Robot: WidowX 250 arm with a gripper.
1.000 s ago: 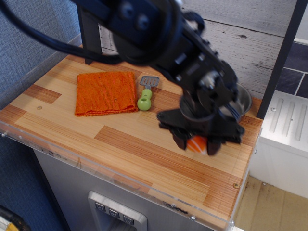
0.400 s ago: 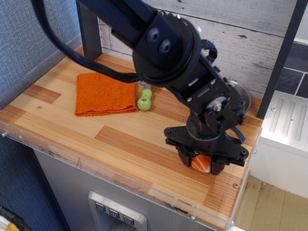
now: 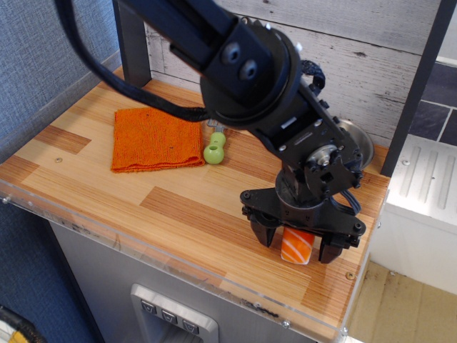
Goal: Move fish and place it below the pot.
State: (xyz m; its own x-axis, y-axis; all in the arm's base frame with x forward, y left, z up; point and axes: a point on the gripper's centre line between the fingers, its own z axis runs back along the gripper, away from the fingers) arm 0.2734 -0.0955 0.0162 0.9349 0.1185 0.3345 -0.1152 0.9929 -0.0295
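Bare wood ran open along the front edge and across the middle of the worktop [image 3: 178,214]. The orange cloth [image 3: 156,138] and green-handled spatula [image 3: 214,148] occupied the rear left. The arm blocked most of the pot [image 3: 357,139] near the rear right corner, crowding the right edge.

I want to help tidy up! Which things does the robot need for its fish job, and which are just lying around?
Needed: the fish, between the fingers of the gripper; the pot, mostly hidden behind the arm.

Just lying around: the orange cloth; the green-handled spatula beside it.
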